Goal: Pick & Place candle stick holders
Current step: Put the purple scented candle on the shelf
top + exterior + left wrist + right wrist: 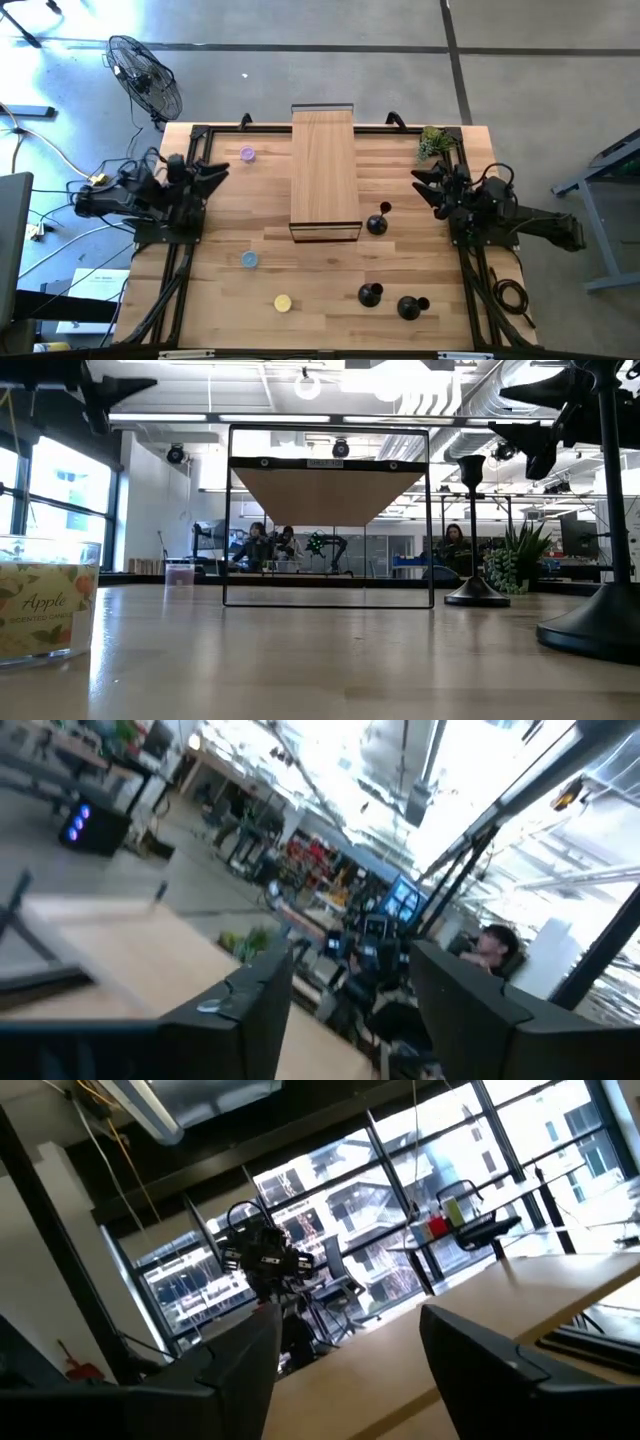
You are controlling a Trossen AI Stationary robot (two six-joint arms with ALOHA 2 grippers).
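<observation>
Left hand (218, 172): moving above the left edge of the surface (320, 270), fingers apart with nothing between them — the left wrist view shows a clear gap.
Right hand (420, 185): at the right edge, also spread and empty; it points inward toward the nearest holder.
Candle stick holders: three black ones on the right half — one (377, 222) just beside the front right corner of the wooden riser (324, 170), two more (370, 294) and (411, 307) near the front edge, close to each other.
Tipping risk: each holder has a thin stem over a rounded base — a finger brushing the stem on approach would likely knock it over and let it roll.
Crowding risk: the front pair stand near enough that reaching for one could nudge its neighbour.
Riser risk: the holder by the riser leaves little room on that side, so a wide approach may catch the frame.
Other clutter: small candles (282, 302) on the left half, well apart from the holders.
</observation>
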